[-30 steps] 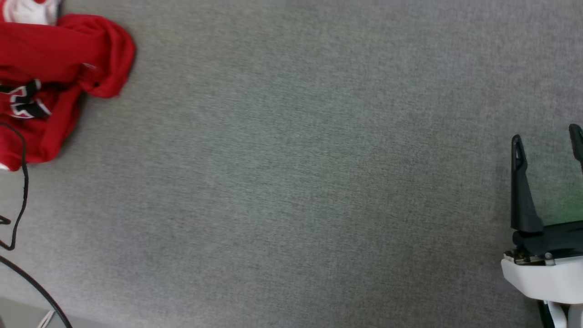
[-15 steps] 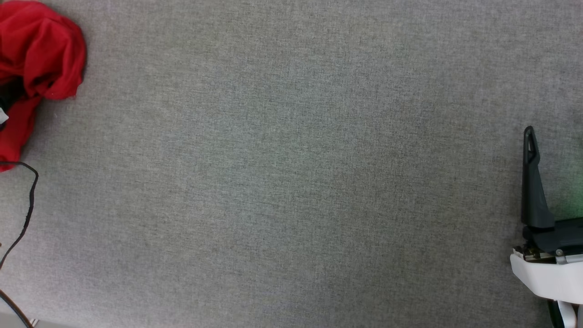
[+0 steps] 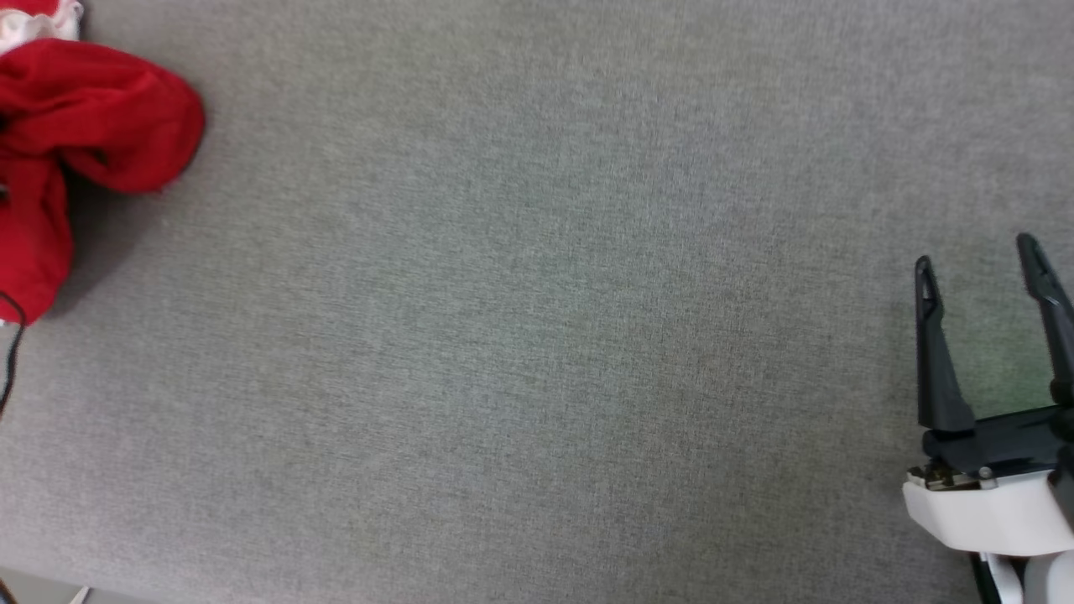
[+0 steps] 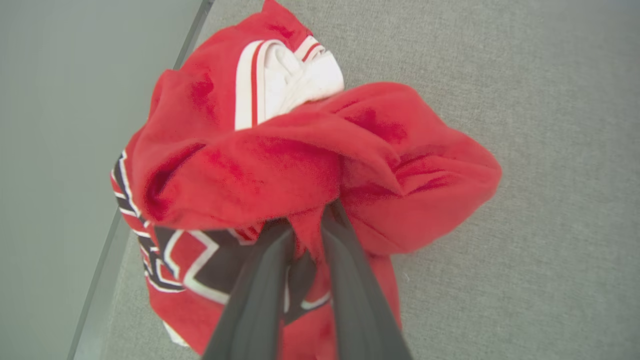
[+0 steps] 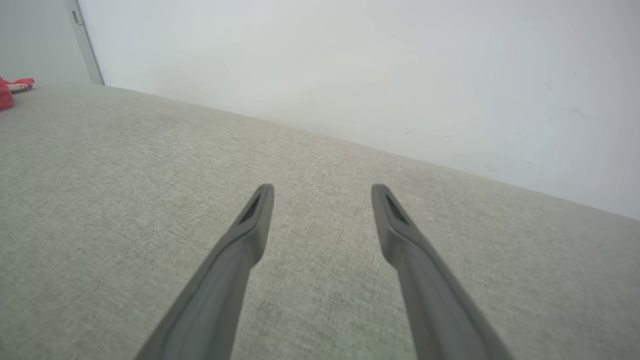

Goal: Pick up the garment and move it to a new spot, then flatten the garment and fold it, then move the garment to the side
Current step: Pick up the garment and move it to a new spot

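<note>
The garment (image 3: 92, 126) lies bunched on the grey desk (image 3: 537, 335) at about 10 o'clock in the head view, cut off by the frame's left edge, with a bit of white sleeve at the top corner. A thin black cable (image 3: 8, 352) shows just below it at 9 o'clock.

In the left wrist view the left tool (image 4: 309, 220) is pinched onto a fold of the garment (image 4: 280, 160). Its two fingers (image 4: 265, 290) stand close together with red cloth between them, and the tips are buried under the fold. Black, white-outlined lettering shows at 7 o'clock of the fold and striped trim with white sleeve at 12 o'clock. The heap sits near the desk's edge, which runs along at 9 o'clock.

The right tool (image 3: 976, 256) is at 4 o'clock in the head view, well apart from the garment. Its fingers are spread wide and hold nothing, over bare desk. In the right wrist view a pale wall (image 5: 350, 65) rises beyond the right tool (image 5: 322, 190).
</note>
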### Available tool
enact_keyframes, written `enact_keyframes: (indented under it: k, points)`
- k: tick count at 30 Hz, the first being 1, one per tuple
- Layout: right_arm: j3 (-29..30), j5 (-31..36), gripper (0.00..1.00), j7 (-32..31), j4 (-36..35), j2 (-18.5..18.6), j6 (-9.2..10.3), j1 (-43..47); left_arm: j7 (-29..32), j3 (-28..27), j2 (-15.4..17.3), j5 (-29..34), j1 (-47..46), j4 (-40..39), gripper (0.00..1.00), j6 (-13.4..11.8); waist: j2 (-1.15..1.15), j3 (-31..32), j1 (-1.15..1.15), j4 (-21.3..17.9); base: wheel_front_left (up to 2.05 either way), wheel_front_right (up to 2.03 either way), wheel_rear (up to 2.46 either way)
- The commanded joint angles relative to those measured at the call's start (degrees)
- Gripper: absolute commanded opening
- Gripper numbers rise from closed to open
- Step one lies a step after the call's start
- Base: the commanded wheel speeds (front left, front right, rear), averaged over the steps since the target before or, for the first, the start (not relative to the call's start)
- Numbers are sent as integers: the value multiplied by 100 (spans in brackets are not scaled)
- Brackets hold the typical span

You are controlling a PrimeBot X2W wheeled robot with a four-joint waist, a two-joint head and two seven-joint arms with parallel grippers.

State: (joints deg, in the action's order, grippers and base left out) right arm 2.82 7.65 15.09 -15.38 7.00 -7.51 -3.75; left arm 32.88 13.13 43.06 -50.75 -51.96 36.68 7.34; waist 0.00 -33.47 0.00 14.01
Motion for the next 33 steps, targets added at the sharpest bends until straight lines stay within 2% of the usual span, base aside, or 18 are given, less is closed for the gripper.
enact_keyframes:
  k: [1, 8, 13, 21, 33]
  points:
    - [-33, -13, 100, 13, 53, -47, 4, 15, -86, 96, 101, 4, -72, -128, 0, 0, 0, 283, 0, 24, 0, 0, 0]
    - [-159, -71, 100, 12, 296, -217, 4, 80, -164, 755, 576, 180, -459, -1104, 0, 0, 0, 885, 0, -16, 0, 0, 0]
    - [-279, -117, 100, 12, 454, -312, 4, 104, -149, 1239, 578, 268, -872, -1846, 0, 0, 0, 1223, 0, -127, 0, 0, 0]
    - [-380, -205, 100, 12, 641, -406, 4, 133, -3, 2081, 319, 352, -1622, -2853, 0, -3, 0, 1666, 0, -556, 0, 0, 0]
    - [-399, -543, 100, 12, 789, -420, 4, 137, -45, 3298, -305, 309, -2405, -3617, 0, -4, 0, 1861, 0, -1360, 0, 0, 0]
